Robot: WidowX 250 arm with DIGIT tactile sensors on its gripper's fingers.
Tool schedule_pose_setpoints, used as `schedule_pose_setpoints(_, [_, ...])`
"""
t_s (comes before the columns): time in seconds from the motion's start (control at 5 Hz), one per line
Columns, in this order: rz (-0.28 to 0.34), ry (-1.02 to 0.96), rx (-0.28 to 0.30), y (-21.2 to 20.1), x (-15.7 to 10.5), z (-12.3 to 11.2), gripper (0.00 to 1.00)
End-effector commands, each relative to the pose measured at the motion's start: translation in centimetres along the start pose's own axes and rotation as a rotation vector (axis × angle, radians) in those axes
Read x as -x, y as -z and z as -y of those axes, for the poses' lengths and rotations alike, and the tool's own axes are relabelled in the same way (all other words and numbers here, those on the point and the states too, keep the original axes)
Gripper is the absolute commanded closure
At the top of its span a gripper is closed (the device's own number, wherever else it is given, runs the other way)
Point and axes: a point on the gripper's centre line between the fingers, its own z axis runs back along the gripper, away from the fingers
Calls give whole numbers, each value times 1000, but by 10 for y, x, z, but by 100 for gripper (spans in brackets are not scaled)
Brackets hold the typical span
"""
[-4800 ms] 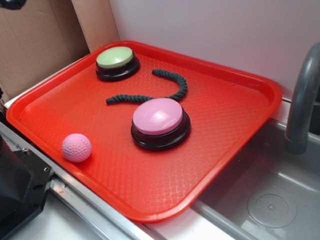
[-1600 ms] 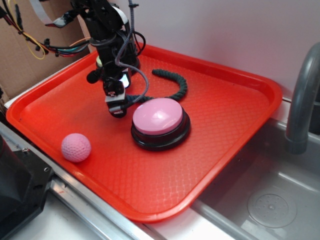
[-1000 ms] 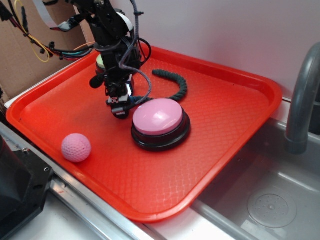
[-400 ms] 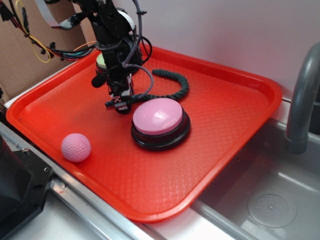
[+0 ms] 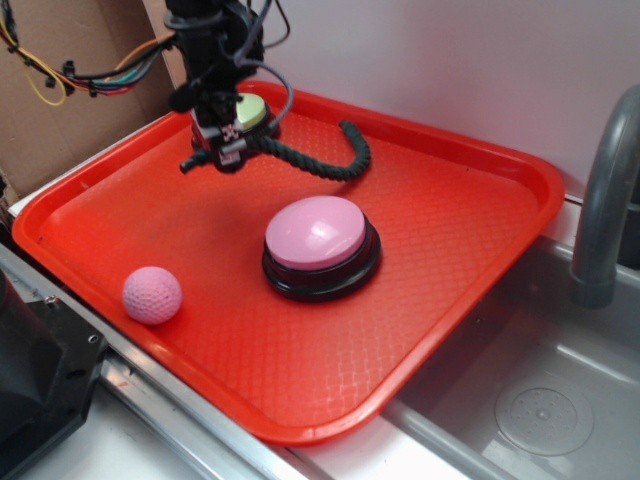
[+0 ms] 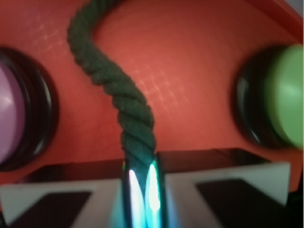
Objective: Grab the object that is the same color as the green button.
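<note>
My gripper (image 5: 226, 152) is shut on the dark green twisted rope piece (image 5: 318, 160) and holds it lifted above the red tray (image 5: 440, 240), near the tray's far left. The rope hangs out to both sides of the jaws. In the wrist view the rope (image 6: 123, 95) runs up from between my closed gripper (image 6: 140, 164). The green button (image 5: 250, 112), pale green dome on a black base, sits just behind the gripper, partly hidden by it; it shows at the right of the wrist view (image 6: 285, 102).
A pink-domed button (image 5: 320, 245) stands mid-tray, also at the wrist view's left edge (image 6: 12, 121). A pink dimpled ball (image 5: 152, 295) lies at the tray's front left. A grey sink (image 5: 540, 400) and faucet (image 5: 605, 190) are to the right. Cardboard (image 5: 70, 110) and loose wires are behind left.
The gripper came down on the rope beside the pink button, closed on it, then rose and moved back-left with the rope, which lifted off the tray.
</note>
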Motion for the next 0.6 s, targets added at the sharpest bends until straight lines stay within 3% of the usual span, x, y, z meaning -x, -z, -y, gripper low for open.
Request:
schedule_pose_setpoints(0.0, [73, -313, -28, -87, 20, 2, 100])
schedule_pose_setpoints(0.2, [53, -382, -34, -95, 32, -1, 100])
schedule_pose_setpoints(0.4, [67, -510, 26, -95, 43, -4, 100])
